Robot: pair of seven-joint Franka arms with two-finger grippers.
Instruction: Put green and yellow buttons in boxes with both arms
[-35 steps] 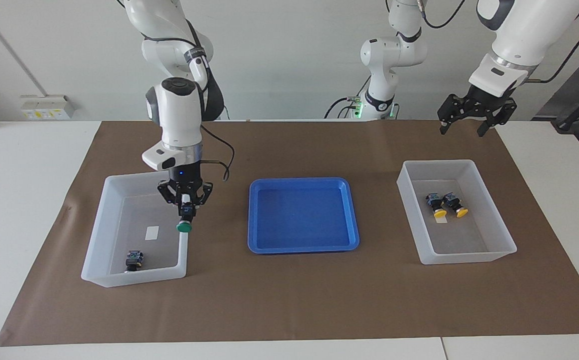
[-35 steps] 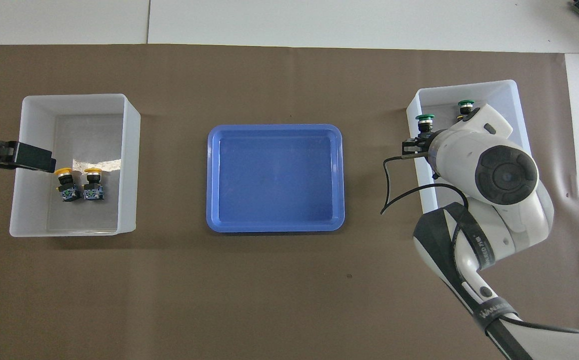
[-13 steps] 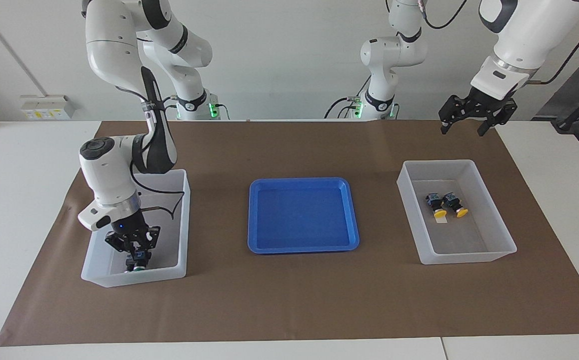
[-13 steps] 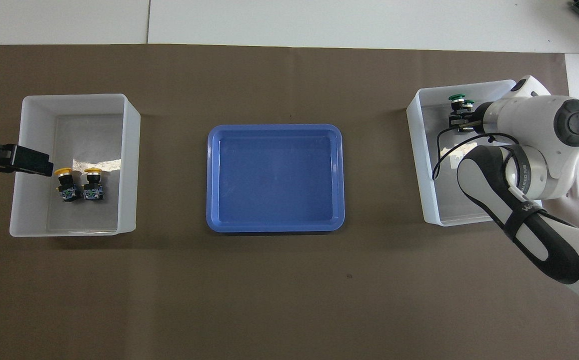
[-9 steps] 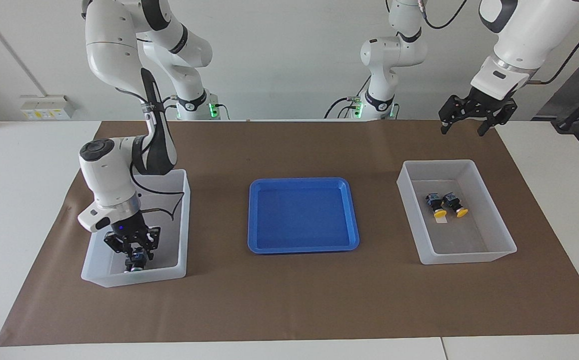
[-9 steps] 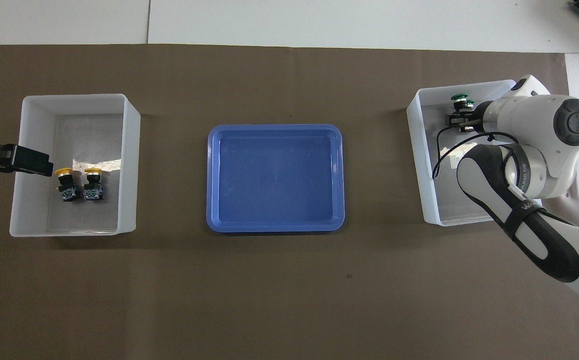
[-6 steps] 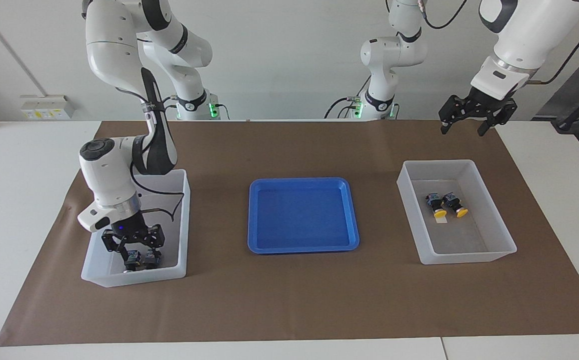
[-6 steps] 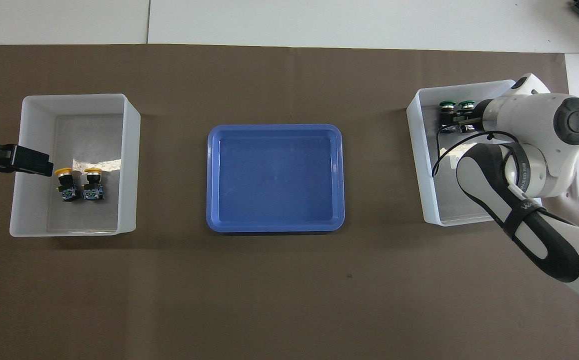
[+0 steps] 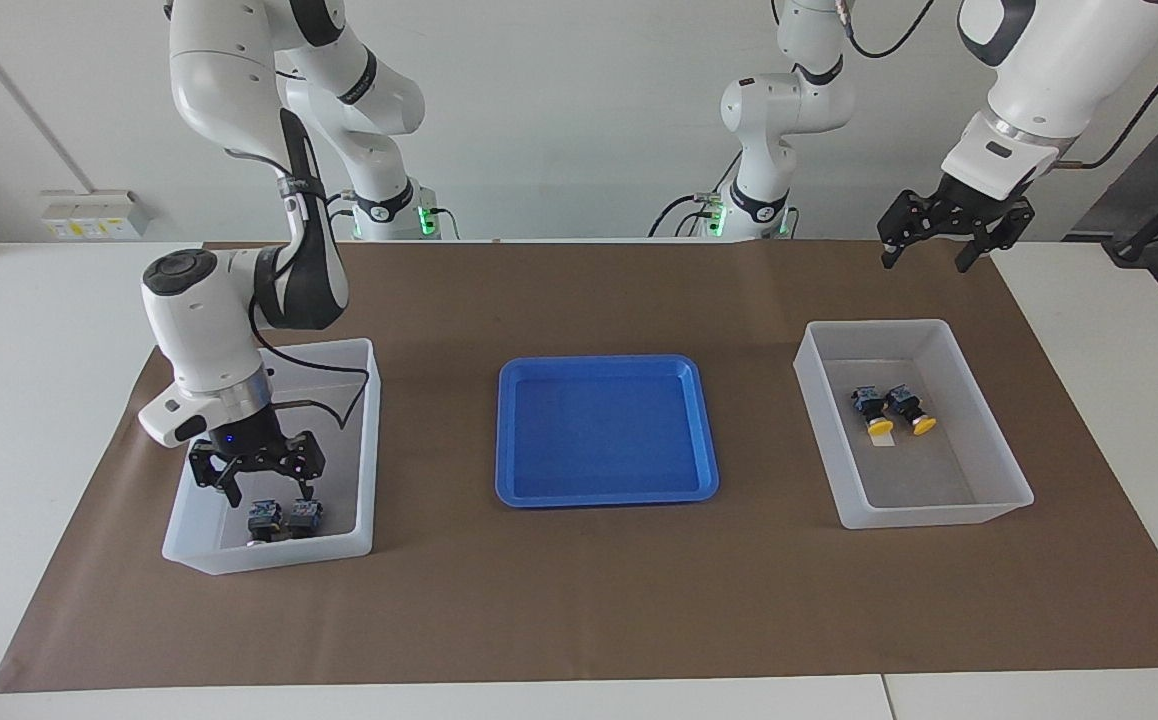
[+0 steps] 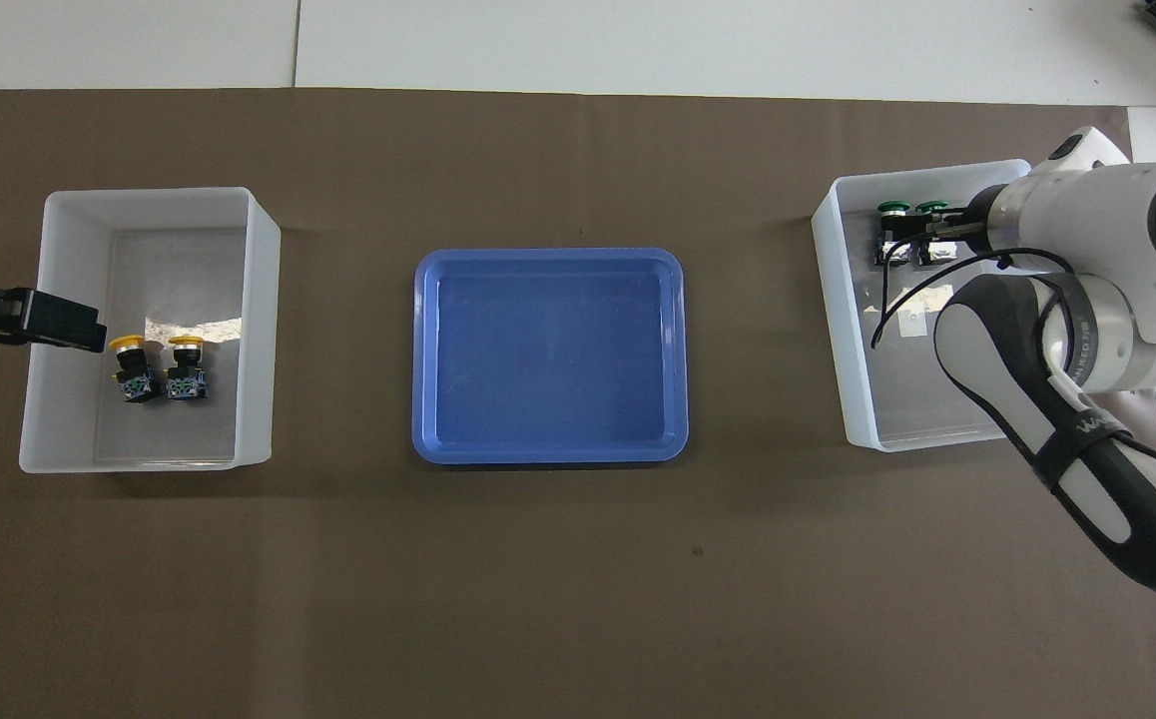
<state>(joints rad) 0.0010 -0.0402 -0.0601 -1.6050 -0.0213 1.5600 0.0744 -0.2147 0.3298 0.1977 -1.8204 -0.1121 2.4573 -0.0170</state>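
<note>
Right gripper point(image 9: 257, 484): you see it spread wide, holding nothing, inside the box point(image 9: 201, 540) at the right arm's end.
Green buttons point(image 9: 282, 519): both lie side by side just under its fingertips, on that box's floor.
Blue tray point(image 9: 606, 430): mid-table, between your two grippers.
Yellow buttons point(image 9: 894, 408): paired in the other box point(image 9: 939, 515).
Left gripper point(image 9: 939, 245): wide, holding nothing, raised above the brown mat.
</note>
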